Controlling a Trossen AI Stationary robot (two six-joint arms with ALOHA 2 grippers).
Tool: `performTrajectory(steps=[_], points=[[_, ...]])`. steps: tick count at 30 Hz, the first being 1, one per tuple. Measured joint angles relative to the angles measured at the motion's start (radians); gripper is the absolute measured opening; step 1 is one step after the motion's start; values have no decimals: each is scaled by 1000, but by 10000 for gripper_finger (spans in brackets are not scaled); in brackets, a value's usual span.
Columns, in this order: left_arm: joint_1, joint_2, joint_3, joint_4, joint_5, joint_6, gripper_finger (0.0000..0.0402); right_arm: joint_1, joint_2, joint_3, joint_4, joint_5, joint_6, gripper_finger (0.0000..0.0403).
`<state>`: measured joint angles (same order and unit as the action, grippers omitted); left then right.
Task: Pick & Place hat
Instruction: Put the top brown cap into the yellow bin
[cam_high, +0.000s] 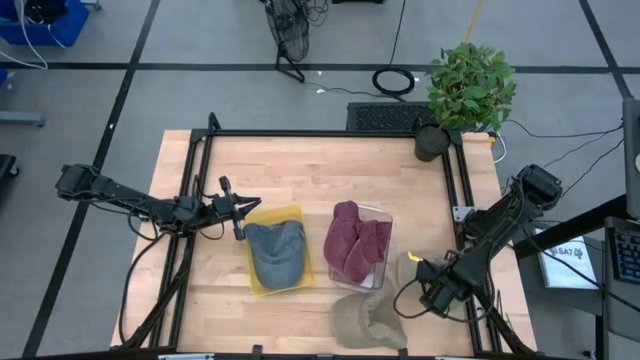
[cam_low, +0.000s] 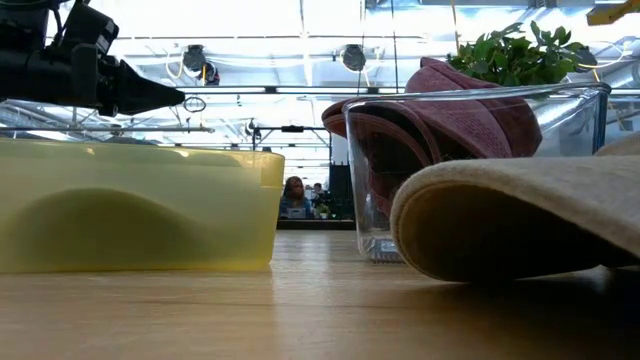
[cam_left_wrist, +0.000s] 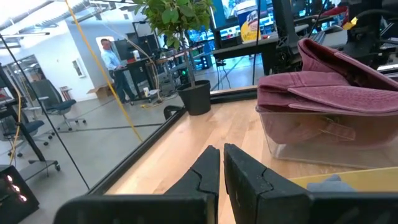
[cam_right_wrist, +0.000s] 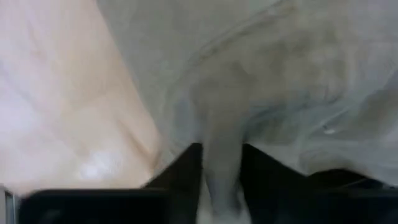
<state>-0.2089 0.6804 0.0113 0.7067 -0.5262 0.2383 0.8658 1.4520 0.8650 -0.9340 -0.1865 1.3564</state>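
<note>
Two dark fingers (cam_right_wrist: 186, 171) of right gripper (cam_right_wrist: 219, 180) closing on a fold of tan hat (cam_right_wrist: 280, 81), cloth bunched up between them. Same gripper (cam_high: 420, 296) low at table's near right, touching tan hat (cam_high: 368, 318), which lies on bare wood just right of clear bin (cam_high: 384, 217). Maroon hat (cam_high: 355, 243) heaped in that bin, rising above its rim. Beside it, yellow bin (cam_high: 293, 212) with grey hat (cam_high: 276, 252) inside. Left gripper (cam_high: 238, 207) just off yellow bin's far left corner, above table (cam_high: 300, 165), jaws closed on nothing, fingers (cam_left_wrist: 245, 171) nearly meeting. Potted plant (cam_high: 468, 88) at far right corner of table. Seen level across the wood: another tan hat (cam_low: 520, 220) close and large on the right, clear bin (cam_low: 590, 105) behind it, yellow bin (cam_low: 140, 205) to the left. Person (cam_left_wrist: 112, 59) standing well beyond table in room.
</note>
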Motion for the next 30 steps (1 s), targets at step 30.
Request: performTrajectory(steps=[30], points=[[0, 0, 0, 37, 44, 64, 31, -80, -147, 646, -636, 649, -496, 1]])
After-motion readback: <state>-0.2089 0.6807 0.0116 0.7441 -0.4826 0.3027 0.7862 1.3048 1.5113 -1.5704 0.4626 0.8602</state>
